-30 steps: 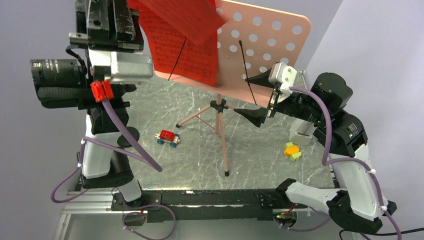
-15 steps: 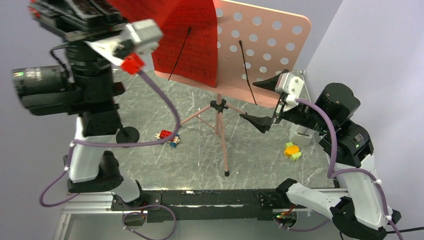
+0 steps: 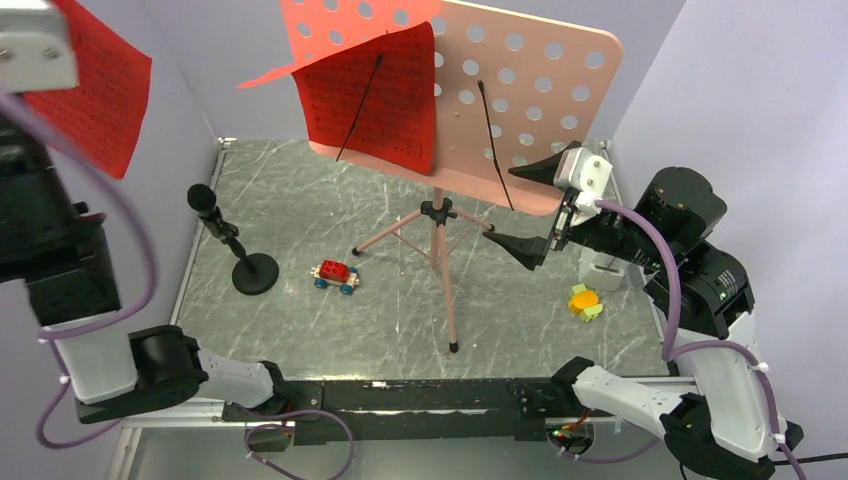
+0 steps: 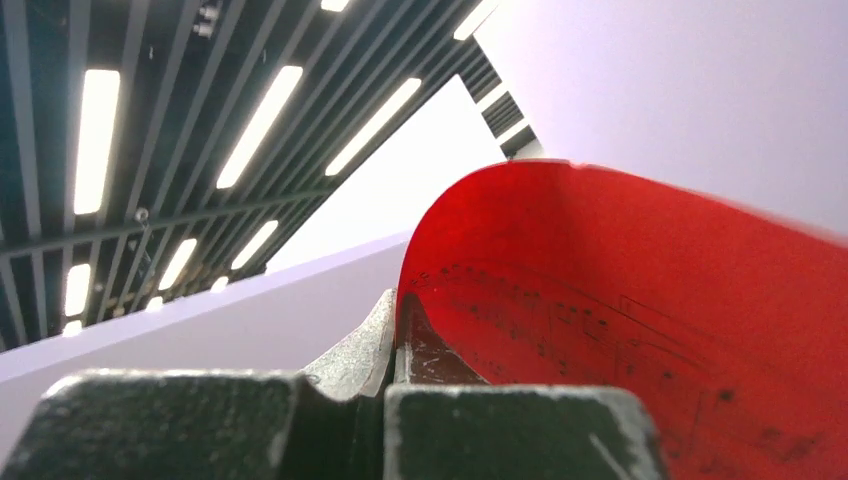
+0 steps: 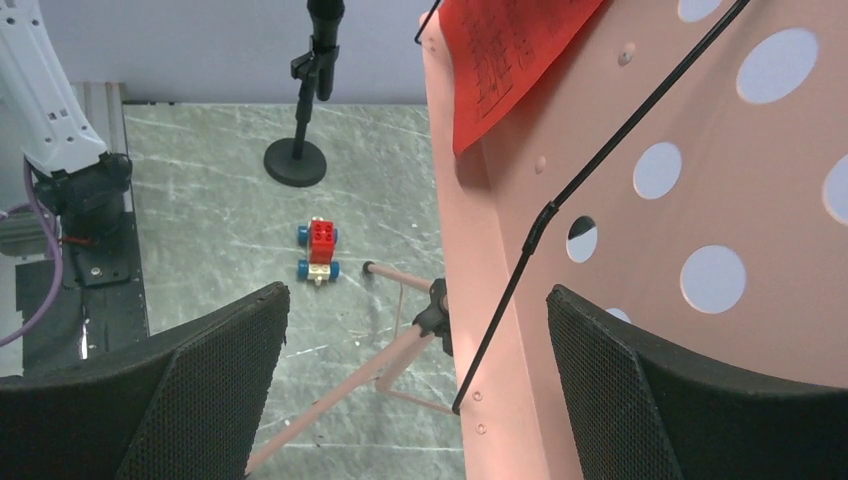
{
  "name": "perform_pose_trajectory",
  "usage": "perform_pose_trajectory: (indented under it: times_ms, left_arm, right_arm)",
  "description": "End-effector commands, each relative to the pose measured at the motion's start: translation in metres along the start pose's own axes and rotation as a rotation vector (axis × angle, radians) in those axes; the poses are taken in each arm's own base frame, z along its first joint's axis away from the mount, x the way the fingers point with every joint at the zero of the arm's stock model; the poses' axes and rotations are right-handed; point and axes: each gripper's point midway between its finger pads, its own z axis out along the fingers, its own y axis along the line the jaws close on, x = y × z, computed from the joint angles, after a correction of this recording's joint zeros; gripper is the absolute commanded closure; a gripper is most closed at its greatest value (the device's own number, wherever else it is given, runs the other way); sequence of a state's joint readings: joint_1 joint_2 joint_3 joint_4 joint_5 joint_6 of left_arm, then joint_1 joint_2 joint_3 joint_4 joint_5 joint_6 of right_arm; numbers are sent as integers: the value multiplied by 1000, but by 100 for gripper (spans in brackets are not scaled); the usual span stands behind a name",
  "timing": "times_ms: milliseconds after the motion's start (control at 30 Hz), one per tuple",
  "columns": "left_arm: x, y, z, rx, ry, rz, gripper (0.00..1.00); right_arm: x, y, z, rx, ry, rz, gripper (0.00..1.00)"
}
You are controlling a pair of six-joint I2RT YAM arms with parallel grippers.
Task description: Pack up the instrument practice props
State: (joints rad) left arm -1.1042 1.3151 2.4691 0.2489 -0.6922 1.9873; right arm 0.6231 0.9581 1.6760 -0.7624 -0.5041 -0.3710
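left pincer holds one red sheet aloft, right pincer spread at the stand

the left pincer [image 4: 392, 345] is clenched on the edge of a red sheet [image 4: 640, 330] of printed notes, which bows in a curve away from the fingers. in the top view that sheet sits high at the far left, well apart from the music stand [image 3: 535, 85]. the pink stand is upright on its tripod legs on the grey bench [image 3: 300, 190], its holed desk tilted. a second red sheet [image 3: 380, 105] lies on the left half of the desk under a thin black wire [image 3: 357, 108], its upper left corner curling outward. another wire [image 3: 495, 145] lies across bare desk to the right.

the right pincer [image 3: 512, 207] is released, its jaws spread wide, with the desk's lower right edge between them; whether a finger touches it cannot be told. a pale metronome [image 3: 602, 272] stands behind the right arm, partly hidden. a toy car [image 3: 335, 275] sits left of the tripod, a black microphone stand [image 3: 240, 250] further left, and a small yellow-green piece [image 3: 585, 302] near the metronome.
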Motion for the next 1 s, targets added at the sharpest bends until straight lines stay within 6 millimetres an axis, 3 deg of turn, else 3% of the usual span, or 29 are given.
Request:
perform_pose_trajectory:
  times_ms: [0, 100, 133, 233, 300, 433, 567, 667, 800, 967]
  left_arm:
    - [-12, -93, 16, 117, 59, 115, 99]
    - [51, -143, 33, 133, 192, 318, 99]
    - [69, -149, 39, 132, 229, 304, 99]
    - [92, -161, 52, 124, 256, 259, 99]
    - [102, -180, 56, 143, 245, 252, 99]
    - [141, -232, 60, 227, 289, 210, 99]
    - [176, -272, 67, 256, 346, 124, 99]
    - [187, -286, 68, 264, 367, 48, 99]
    - [184, -287, 66, 289, 354, -33, 99]
    - [199, -282, 41, 343, 377, -28, 99]
  right_arm:
    - [-28, -2, -7, 3, -72, -27, 1]
    - [-38, -2, -10, 3, -94, -35, 1]
    - [-41, -3, -11, 8, -99, -40, 0]
    - [-47, -7, -19, 38, -102, -57, 1]
    - [-49, -8, -25, 57, -101, -74, 1]
    - [-46, -16, -35, 117, -79, -107, 0]
    - [-43, -22, -44, 166, -54, -139, 0]
    - [-39, -26, -48, 192, -36, -149, 0]
    - [-30, -33, -48, 227, -10, -147, 0]
    - [-31, -40, -46, 244, -1, -133, 1]
